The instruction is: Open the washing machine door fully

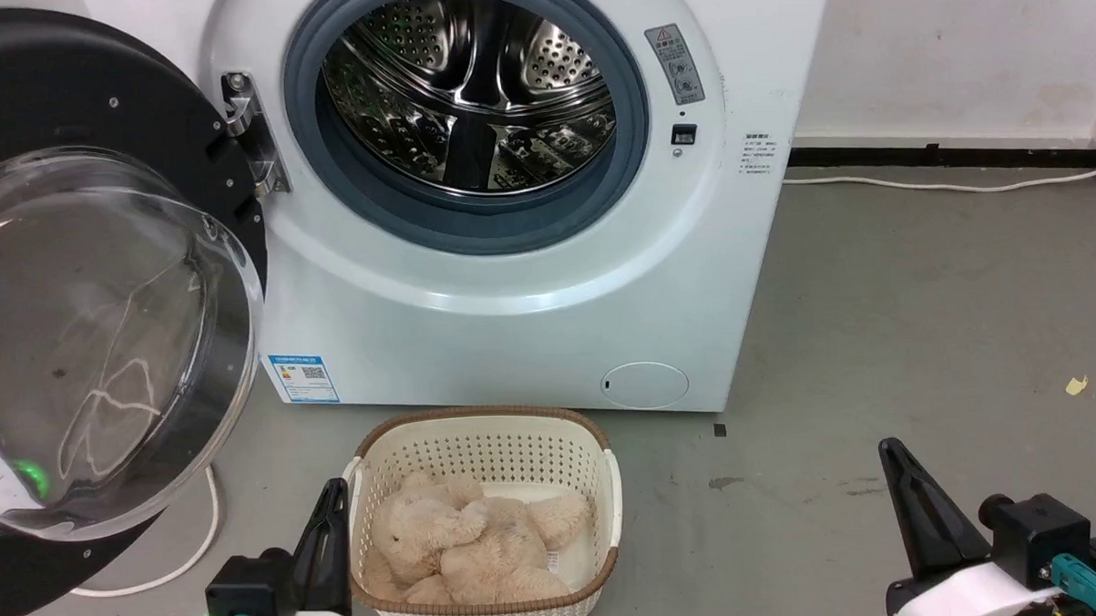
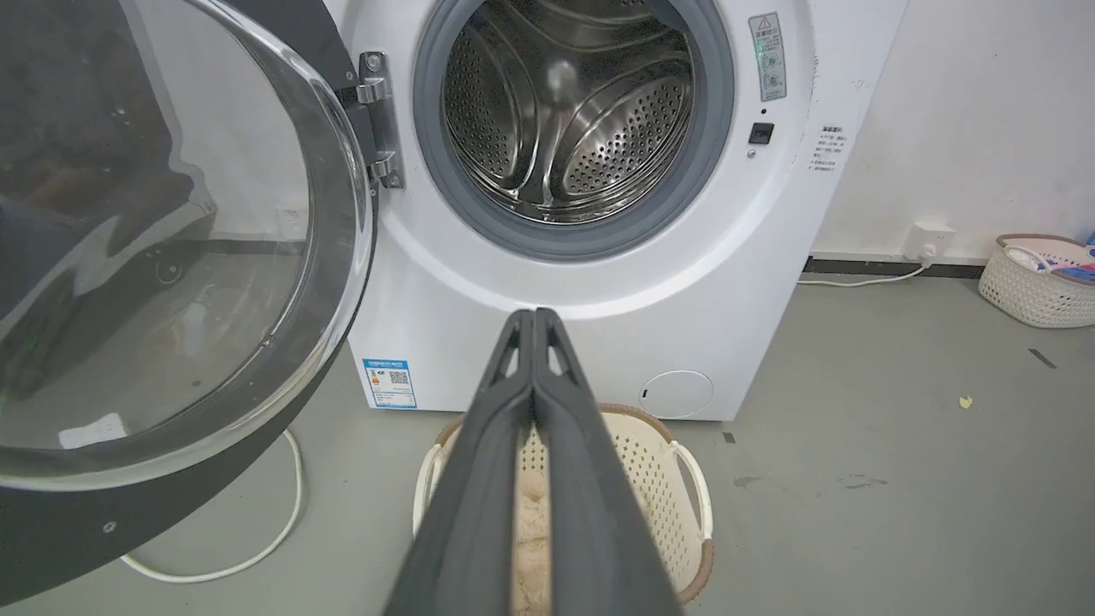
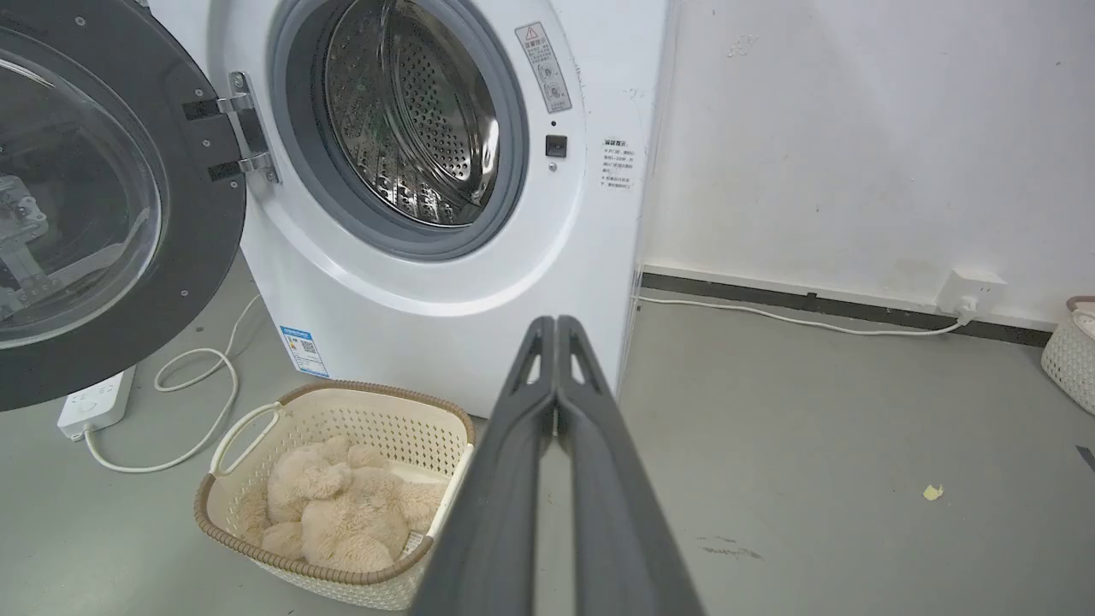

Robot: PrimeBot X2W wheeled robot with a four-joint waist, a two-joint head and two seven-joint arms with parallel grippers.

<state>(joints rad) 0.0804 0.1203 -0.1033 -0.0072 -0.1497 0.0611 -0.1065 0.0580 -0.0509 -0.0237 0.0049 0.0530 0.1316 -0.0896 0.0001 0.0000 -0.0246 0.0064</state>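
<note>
As the door [image 1: 101, 305] stands swung out at ten o'clock from my left claw [image 1: 334, 490], clenched on nothing, that arm is nearer than my right claw [image 1: 892, 455], also clenched.

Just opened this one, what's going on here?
Nothing is being handled right now. The washing machine door stands wide open, leaving the steel drum exposed. The left hand and right hand are both shut, empty and held low, apart from the door. A basket with a beige plush toy sits on the floor before the machine.
</note>
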